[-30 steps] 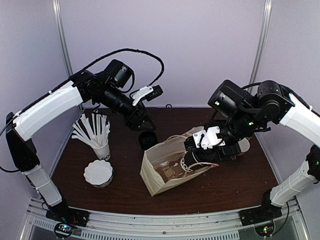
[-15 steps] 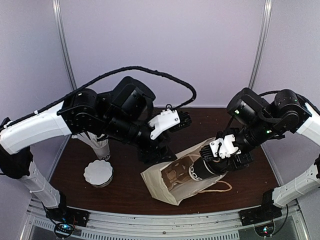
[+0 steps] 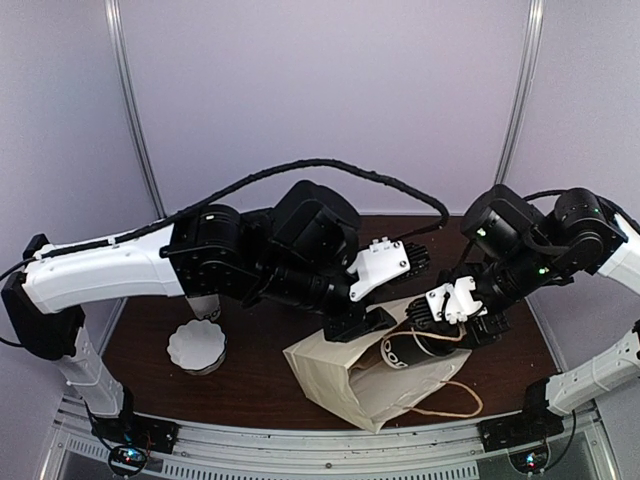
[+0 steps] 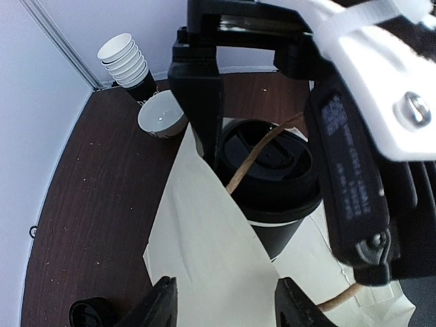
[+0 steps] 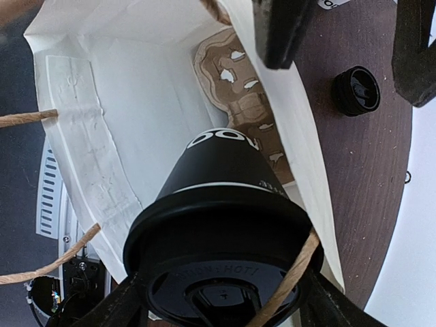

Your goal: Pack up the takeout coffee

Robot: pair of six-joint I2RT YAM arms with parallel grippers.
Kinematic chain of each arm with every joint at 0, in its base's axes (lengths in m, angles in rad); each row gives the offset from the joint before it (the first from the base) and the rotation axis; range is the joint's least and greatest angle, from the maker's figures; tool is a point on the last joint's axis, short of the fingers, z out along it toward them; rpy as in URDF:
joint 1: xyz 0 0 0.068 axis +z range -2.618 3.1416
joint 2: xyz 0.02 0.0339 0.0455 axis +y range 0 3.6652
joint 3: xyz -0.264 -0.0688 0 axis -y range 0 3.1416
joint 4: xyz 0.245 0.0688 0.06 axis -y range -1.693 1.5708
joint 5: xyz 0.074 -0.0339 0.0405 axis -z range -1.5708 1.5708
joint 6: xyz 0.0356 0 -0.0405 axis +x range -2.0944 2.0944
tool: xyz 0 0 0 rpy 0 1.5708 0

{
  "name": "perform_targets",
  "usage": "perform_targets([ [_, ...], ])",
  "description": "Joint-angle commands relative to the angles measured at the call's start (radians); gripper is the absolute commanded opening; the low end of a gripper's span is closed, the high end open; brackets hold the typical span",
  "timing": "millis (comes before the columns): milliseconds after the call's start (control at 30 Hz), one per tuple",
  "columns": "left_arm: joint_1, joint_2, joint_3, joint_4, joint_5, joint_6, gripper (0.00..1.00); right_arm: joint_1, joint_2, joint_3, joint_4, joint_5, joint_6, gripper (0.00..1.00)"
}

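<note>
Right now the small dark paper cup with a black domed lid [image 5: 221,184] lies tilted in the mouth of the cream paper bag with twine handles [image 3: 335,375], base pointing inside. The right gripper [image 5: 223,303] has its jaws clamped on the lid end. Just left, the left gripper [image 4: 227,300] holds its jaws apart astride the bag's rim. The bag rests tipped on the dark brown table [image 3: 250,375], with a stack of lidless white-lined cups [image 4: 126,58] to its right, toward the back.
</note>
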Motion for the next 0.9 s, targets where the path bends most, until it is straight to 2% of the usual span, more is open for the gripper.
perform_targets([
  [0,-0.011,-0.045,-0.011,0.127,0.027,0.022,0.53,0.005,-0.02,0.015,0.031,0.004,0.024,0.62],
  [200,-0.02,-0.163,-0.17,0.21,-0.046,-0.002,0.56,0.006,-0.005,0.032,0.03,0.021,0.025,0.61],
  [300,-0.031,-0.22,-0.232,0.242,-0.014,-0.013,0.56,0.004,0.006,0.042,0.028,0.024,0.027,0.61],
  [467,-0.078,-0.172,-0.196,0.248,0.03,0.001,0.56,0.004,0.021,0.057,0.024,0.035,0.027,0.61],
  [600,-0.082,-0.126,-0.17,0.265,-0.002,0.003,0.56,0.002,0.029,0.069,0.023,0.039,0.029,0.61],
  [733,-0.082,-0.127,-0.191,0.323,-0.043,0.007,0.49,-0.001,0.031,0.074,0.019,0.038,0.03,0.61],
  [867,-0.083,-0.123,-0.209,0.396,-0.075,0.007,0.37,-0.003,0.027,0.06,0.022,0.029,0.034,0.61],
])
